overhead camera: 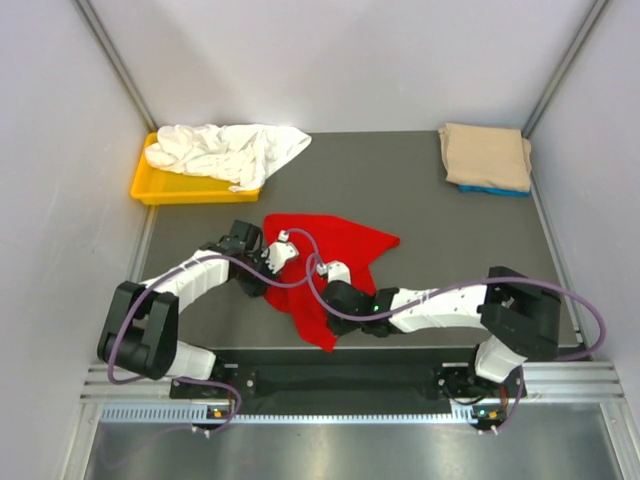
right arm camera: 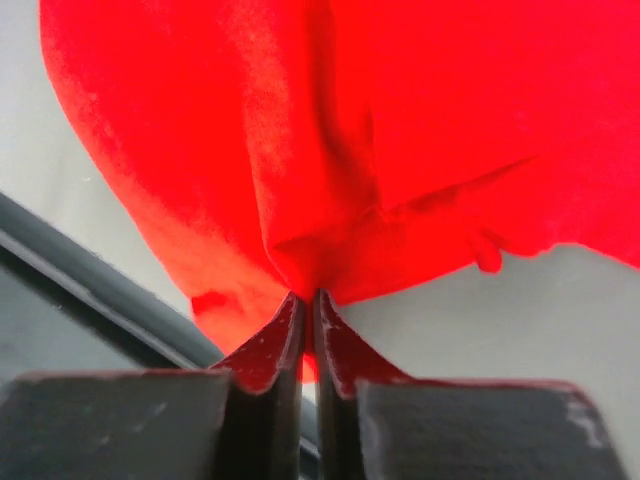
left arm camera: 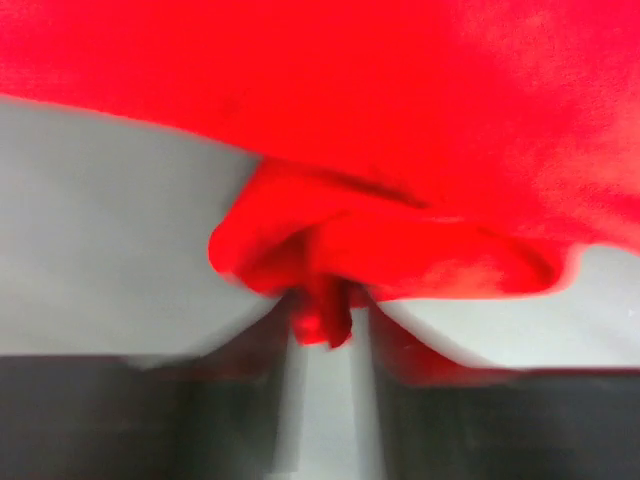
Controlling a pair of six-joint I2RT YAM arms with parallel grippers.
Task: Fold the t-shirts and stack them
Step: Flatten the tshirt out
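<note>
Left tool [left arm camera: 325, 328] is closing on the red t-shirt's [overhead camera: 345, 250] edge and right tool pinches it tight, likely to spread it for folding.

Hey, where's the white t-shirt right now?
In the top view, the white t-shirt lies crumpled at the far left of the table, draped over the yellow tray, just beyond the red t-shirt.
</note>
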